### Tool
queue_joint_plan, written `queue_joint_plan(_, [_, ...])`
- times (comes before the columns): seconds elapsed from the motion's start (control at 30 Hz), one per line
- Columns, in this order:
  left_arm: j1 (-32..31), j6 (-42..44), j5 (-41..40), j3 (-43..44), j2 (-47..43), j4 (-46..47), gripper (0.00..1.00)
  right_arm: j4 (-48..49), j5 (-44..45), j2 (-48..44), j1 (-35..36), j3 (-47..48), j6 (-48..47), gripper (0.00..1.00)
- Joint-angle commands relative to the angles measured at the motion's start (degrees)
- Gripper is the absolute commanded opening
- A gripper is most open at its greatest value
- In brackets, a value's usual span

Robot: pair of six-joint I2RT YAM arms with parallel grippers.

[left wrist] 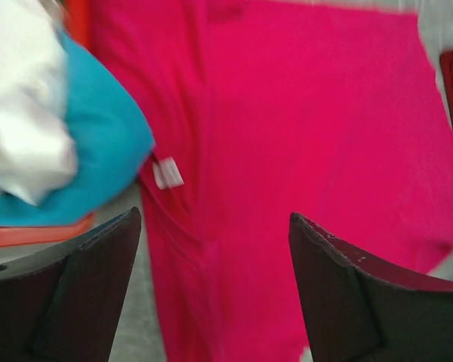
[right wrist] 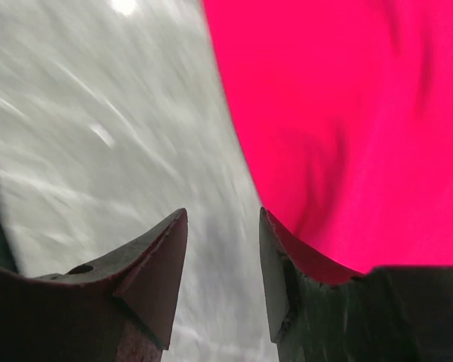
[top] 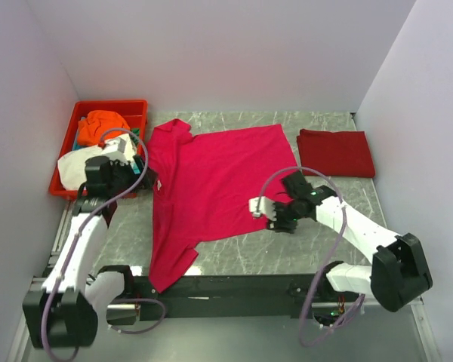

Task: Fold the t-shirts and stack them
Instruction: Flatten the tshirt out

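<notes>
A bright pink-red t-shirt point(top: 211, 181) lies spread flat on the grey table, one sleeve hanging toward the near edge. A darker red t-shirt point(top: 336, 152) sits folded at the back right. My left gripper point(top: 145, 181) hovers over the pink shirt's left edge, jaws wide open and empty. In the left wrist view the pink shirt point(left wrist: 302, 136) and its white label point(left wrist: 167, 173) lie below the left gripper point(left wrist: 215, 219). My right gripper point(top: 260, 210) stands open at the pink shirt's right edge. In the right wrist view the right gripper point(right wrist: 223, 215) has only bare table between its fingers, the pink shirt point(right wrist: 347, 113) just beside.
A red plastic tray point(top: 109, 103) at the back left holds an orange shirt point(top: 106, 124), a white one point(top: 75, 170) and a teal one point(left wrist: 98, 143) spilling over its rim. White walls close in the table on three sides. Bare marble table point(top: 317, 234) shows near the right arm.
</notes>
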Motion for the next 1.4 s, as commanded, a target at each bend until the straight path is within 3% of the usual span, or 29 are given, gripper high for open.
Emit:
queue_joint_plan(0.0, [-1.5, -2.1, 8.0, 4.3, 6.1, -3.5, 0.83, 2.8, 4.3, -0.2, -9.8, -3.8, -10.3, 0.50])
queue_joint_plan(0.17, [-8.1, -6.0, 0.8, 5.9, 13.2, -9.4, 0.81, 8.1, 8.6, 4.6, -15.4, -5.2, -12.1, 0.49])
queue_joint_plan(0.23, [-10.5, -9.6, -4.9, 5.5, 13.8, -12.7, 0.81, 8.6, 9.5, 7.2, -16.3, -4.7, -12.2, 0.49])
queue_joint_plan(0.5, [-14.1, -17.1, -12.7, 1.4, 12.3, -15.8, 0.78, 9.9, 9.0, 9.3, -17.5, -3.6, -11.4, 0.45])
queue_joint_plan(0.73, [-14.1, -13.8, -8.9, 3.1, 11.6, -13.7, 0.74, 7.2, 4.1, 10.3, -17.5, -1.3, -11.5, 0.40])
queue_joint_plan(0.9, [-14.1, -11.2, -8.1, 3.3, 8.6, -13.5, 0.75, 9.8, 11.7, 14.7, -17.7, 1.4, -9.5, 0.38])
queue_joint_plan(1.03, [-14.2, -10.4, -8.1, 3.1, 7.4, -13.8, 0.76, 8.4, 12.0, 14.1, -18.4, 3.0, -9.6, 0.32])
queue_joint_plan(1.3, [-14.1, -9.8, -7.4, 2.9, 8.0, -13.1, 0.76, 10.3, 15.6, 15.2, -18.9, 5.6, -8.6, 0.32])
queue_joint_plan(1.37, [-14.1, -9.6, -7.3, 2.9, 7.9, -13.0, 0.76, 10.9, 17.5, 16.7, -19.0, 6.7, -8.5, 0.25])
